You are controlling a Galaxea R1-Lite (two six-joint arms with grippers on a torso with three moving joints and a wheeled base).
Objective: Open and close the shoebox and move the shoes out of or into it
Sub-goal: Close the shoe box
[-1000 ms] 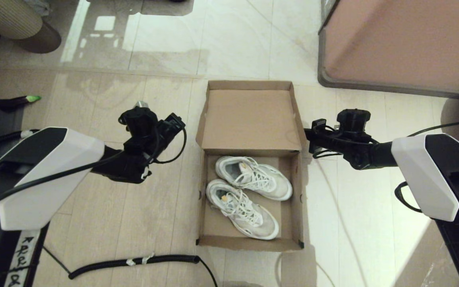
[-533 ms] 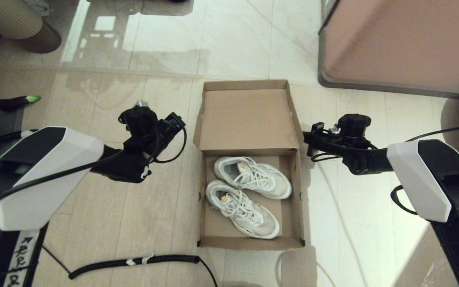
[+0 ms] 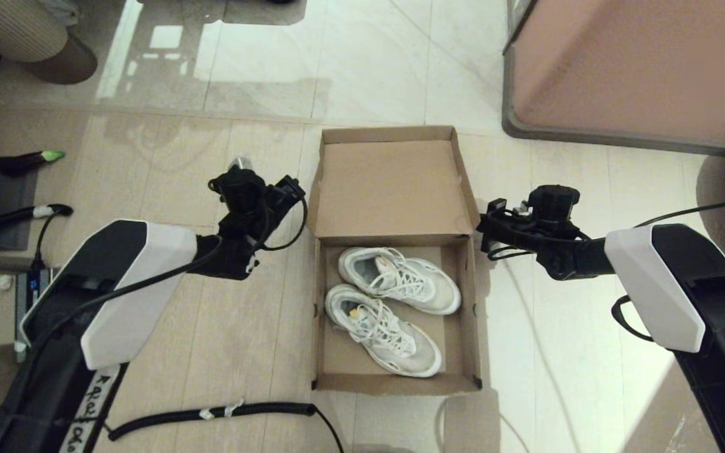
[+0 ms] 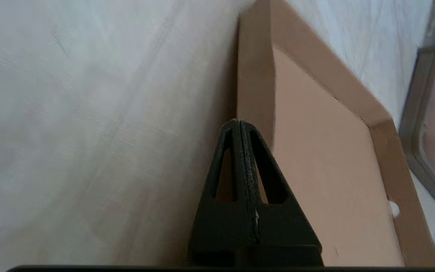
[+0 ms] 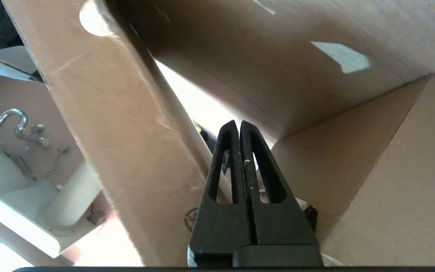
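Observation:
The brown shoebox (image 3: 471, 327) stands open on the floor in the head view, its lid (image 3: 394, 189) tipped back on the far side. Both white shoes lie side by side inside, one farther (image 3: 400, 280) and one nearer (image 3: 381, 330). My left gripper (image 3: 293, 192) is shut and empty, right beside the lid's left flap; in the left wrist view its tips (image 4: 238, 121) meet next to the lid (image 4: 327, 151). My right gripper (image 3: 483, 228) is shut and empty at the lid's right edge near the hinge, its tips (image 5: 239, 122) close to the cardboard (image 5: 108, 124).
A large pinkish-brown block with a dark rim (image 3: 639, 69) fills the far right. A black corrugated hose (image 3: 211, 413) lies on the floor near the box's front left. A ribbed beige cylinder (image 3: 16, 31) is far left, with a dark green-tipped item (image 3: 53, 155) below it.
My left arm has swung forward and rightward up to the lid's left flap. The right gripper drew slightly nearer. The lid shifted a little leftward early on.

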